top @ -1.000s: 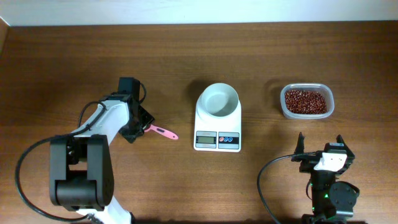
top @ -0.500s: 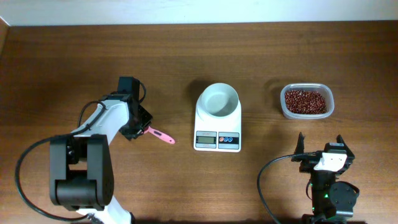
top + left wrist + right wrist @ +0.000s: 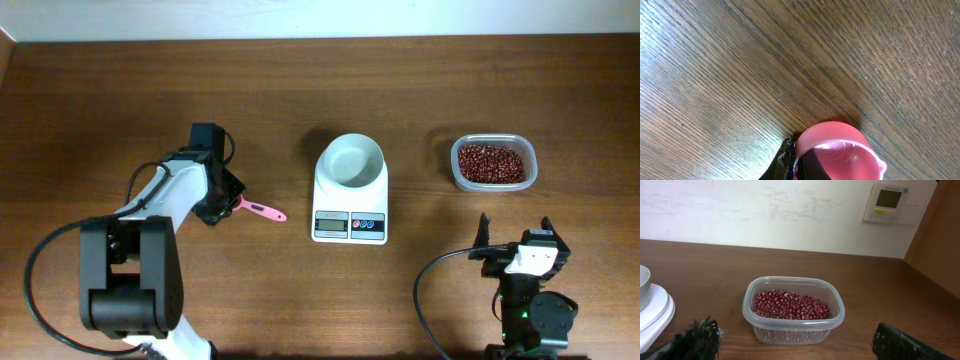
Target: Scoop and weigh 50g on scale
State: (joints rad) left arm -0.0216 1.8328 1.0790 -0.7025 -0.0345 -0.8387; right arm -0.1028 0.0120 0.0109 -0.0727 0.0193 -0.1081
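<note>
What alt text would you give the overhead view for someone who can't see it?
From above, the left gripper is shut on one end of a pink scoop on a wooden table, left of a white scale topped by an empty bowl. A tub of red beans sits to the right, with the right gripper open below it.

The white digital scale (image 3: 350, 212) sits flat at the table's centre, its grey display and red and blue buttons toward 6 o'clock and its round white bowl empty. At its 3 o'clock, well apart, the red-brown beans (image 3: 491, 163) heap loosely in a clear tub (image 3: 456, 172).
</note>
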